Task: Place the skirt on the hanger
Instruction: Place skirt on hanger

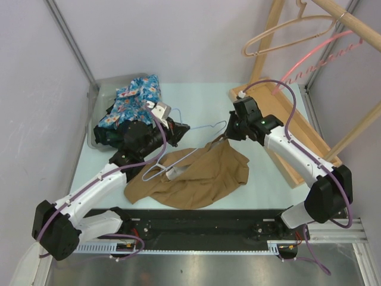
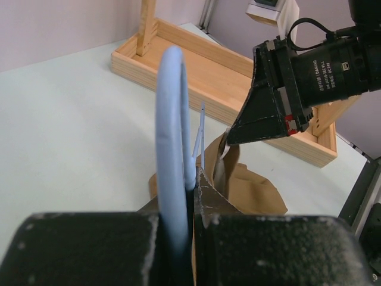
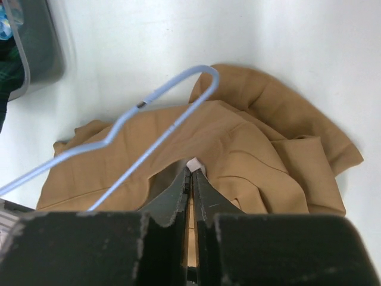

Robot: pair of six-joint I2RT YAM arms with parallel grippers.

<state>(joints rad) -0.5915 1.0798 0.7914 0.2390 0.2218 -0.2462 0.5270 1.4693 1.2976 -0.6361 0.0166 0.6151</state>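
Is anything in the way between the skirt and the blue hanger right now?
Nothing visible does. The hanger sits directly over the skirt, held by the left gripper; the right gripper pinches the skirt's edge.

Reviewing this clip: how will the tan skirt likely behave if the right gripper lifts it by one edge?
Probably floppy: the skirt lies crumpled in soft folds, so it should drape and sag from the right gripper. Likely light, as the thin fabric bunches easily. It may snag the hanger held over it.

The skirt (image 1: 202, 176) is laid mid-bench (image 1: 202, 101), the hanger (image 2: 172, 149) positioned over its left part; a bin (image 1: 93, 119) is placed far left.
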